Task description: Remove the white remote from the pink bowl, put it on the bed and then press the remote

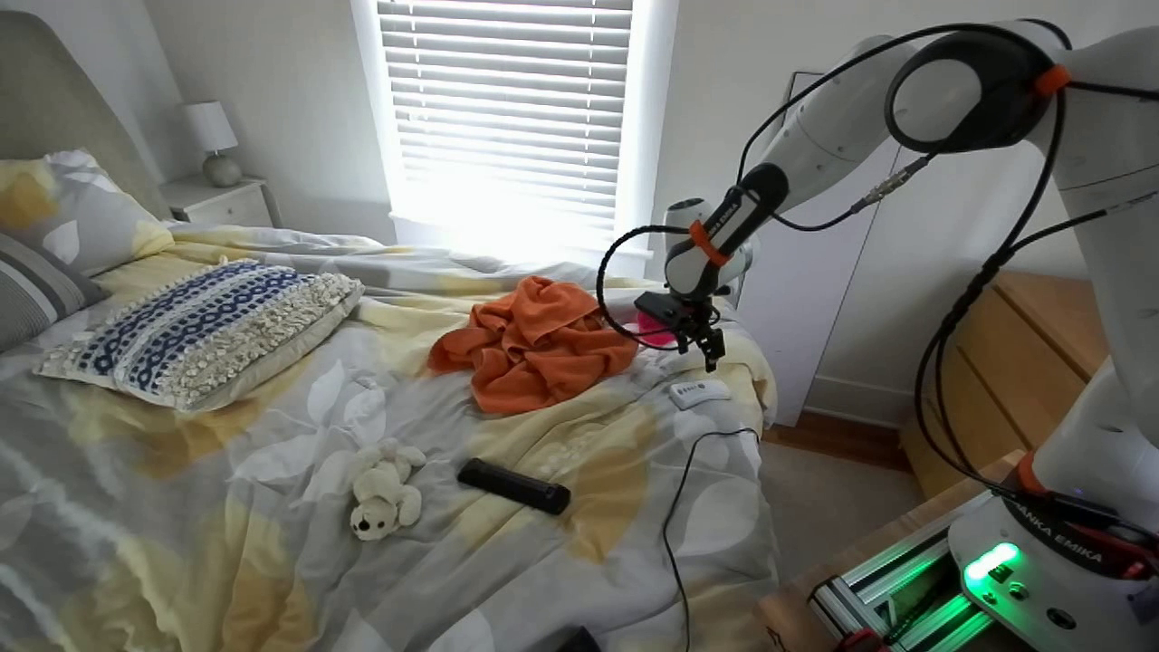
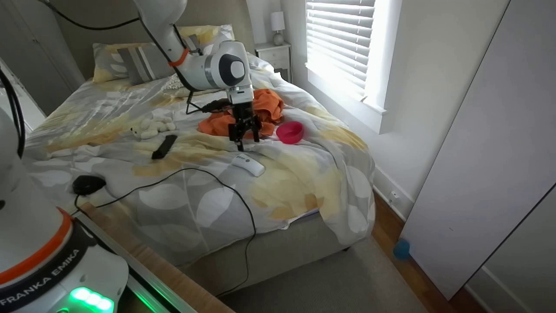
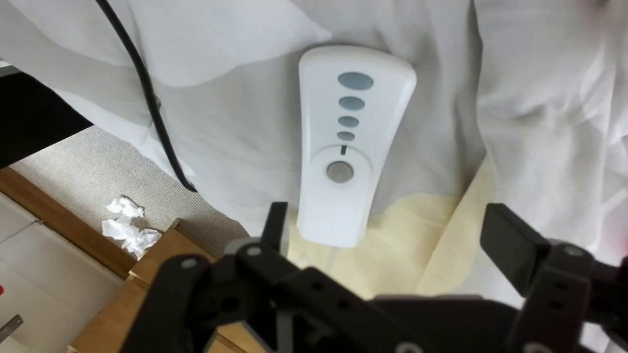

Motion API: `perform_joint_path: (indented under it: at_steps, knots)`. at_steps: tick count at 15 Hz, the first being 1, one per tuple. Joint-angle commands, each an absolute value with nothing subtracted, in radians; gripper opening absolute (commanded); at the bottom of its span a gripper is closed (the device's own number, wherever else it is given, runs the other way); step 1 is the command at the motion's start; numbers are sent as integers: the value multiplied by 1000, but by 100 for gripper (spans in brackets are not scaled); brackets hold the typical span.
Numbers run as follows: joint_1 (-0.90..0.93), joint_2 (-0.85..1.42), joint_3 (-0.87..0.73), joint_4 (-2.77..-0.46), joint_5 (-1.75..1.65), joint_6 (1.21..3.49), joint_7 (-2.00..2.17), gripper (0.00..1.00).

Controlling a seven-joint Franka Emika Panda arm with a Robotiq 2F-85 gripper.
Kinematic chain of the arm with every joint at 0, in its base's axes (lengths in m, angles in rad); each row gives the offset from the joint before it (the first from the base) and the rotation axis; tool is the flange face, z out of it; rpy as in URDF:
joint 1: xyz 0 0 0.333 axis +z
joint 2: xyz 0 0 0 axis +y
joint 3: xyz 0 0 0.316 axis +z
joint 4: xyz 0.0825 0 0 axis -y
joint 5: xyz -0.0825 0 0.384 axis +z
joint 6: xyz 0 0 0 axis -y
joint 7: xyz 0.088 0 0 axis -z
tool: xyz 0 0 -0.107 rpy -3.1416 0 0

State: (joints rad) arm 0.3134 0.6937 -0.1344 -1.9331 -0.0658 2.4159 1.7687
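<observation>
The wrist view is occupied along its lower edge by the gripper [image 3: 386,223], its two fingers spread wide over the bed [image 2: 282,200]; the bed is not touched by them. Ahead of them, the white remote [image 3: 351,142] is seen lying face up on the bed. In an exterior view the pink bowl [image 1: 649,324] is partly hidden by the gripper; it is placed near the remote, just beside a crumpled orange cloth [image 1: 539,353]. A black cable [image 3: 145,83] is trailed near the remote, apart from it. Farther off, a black oblong object [image 1: 513,486] and a white plush toy [image 1: 386,484] are laid near each other.
</observation>
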Motion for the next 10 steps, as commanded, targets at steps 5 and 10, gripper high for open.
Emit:
perform_joint_path:
  at_steps: [5, 10]
  knots:
    - [298, 648, -122, -1934, -103, 2333, 1804, 100]
    - [295, 650, -121, -1934, -102, 2333, 1804, 100]
